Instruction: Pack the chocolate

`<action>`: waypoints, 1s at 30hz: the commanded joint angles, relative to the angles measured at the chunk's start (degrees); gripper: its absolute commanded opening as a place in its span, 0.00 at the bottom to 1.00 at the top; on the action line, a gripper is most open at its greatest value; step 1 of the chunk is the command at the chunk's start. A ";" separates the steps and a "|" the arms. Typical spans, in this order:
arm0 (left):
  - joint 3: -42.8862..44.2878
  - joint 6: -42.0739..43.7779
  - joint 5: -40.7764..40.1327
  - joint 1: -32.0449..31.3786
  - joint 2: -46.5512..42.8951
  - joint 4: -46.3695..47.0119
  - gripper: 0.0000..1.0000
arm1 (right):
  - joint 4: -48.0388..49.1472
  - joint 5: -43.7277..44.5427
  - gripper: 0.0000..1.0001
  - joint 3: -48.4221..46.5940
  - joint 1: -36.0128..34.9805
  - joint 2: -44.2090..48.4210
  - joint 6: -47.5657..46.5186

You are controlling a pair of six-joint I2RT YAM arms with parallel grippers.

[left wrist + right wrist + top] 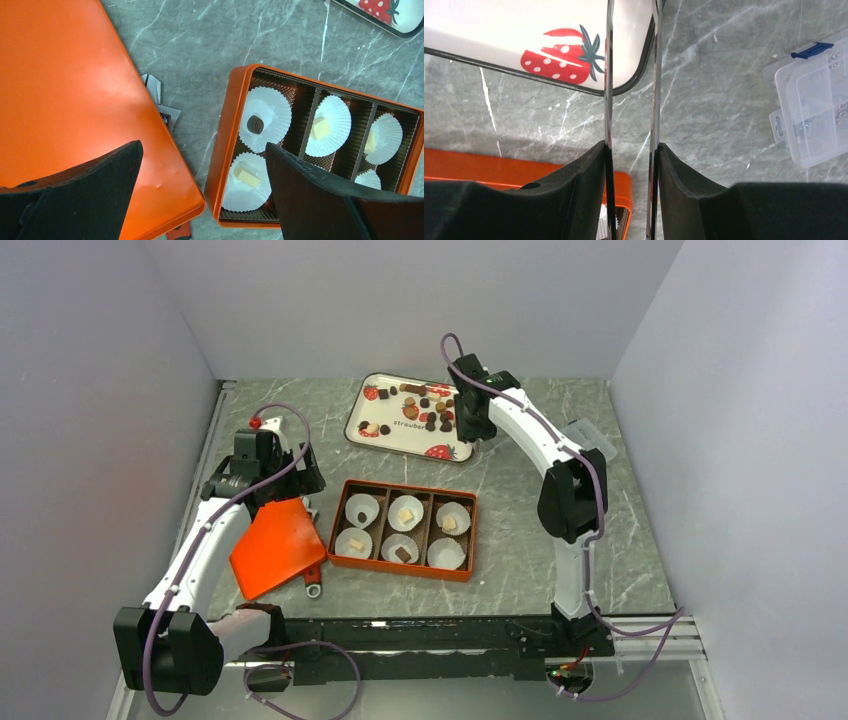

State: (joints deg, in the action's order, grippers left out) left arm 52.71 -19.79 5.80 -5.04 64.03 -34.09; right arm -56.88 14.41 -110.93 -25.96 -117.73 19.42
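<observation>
Several small dark and tan chocolates (pixel 430 405) lie on the white strawberry tray (pixel 385 436). The orange box (pixel 340 562) holds six white paper cups. Five cups carry a piece, such as a dark one (pixel 255 124) and a cream one (pixel 247 175). The near-right cup (pixel 446 554) is empty. My right gripper (pixel 470 425) is at the tray's right end, shut on metal tweezers (pixel 608 75). Their tips are out of view. My left gripper (pixel 202 147) is open and empty, above the gap between the orange lid (pixel 65 90) and the box.
The orange lid (pixel 275 545) lies left of the box, resting on a red-handled wrench (pixel 313 585). A clear plastic organiser (pixel 809 100) sits at the right of the table. Grey walls close in the left, back and right sides.
</observation>
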 commanded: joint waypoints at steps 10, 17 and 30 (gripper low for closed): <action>0.03 -0.07 0.78 0.38 0.74 1.54 0.99 | 0.04 0.12 0.42 -5.55 0.57 -3.09 -1.58; 0.03 -0.07 0.76 0.38 0.74 1.56 0.99 | 0.24 -0.92 0.42 -5.37 0.57 -3.99 -1.75; 0.03 -0.07 0.88 0.38 0.57 1.52 0.99 | -0.30 -1.50 0.33 -4.49 0.57 -2.09 -1.43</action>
State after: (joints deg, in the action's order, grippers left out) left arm 52.71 -19.79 5.80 -5.04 64.75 -34.06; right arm -57.04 13.02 -113.65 -25.63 -121.95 18.17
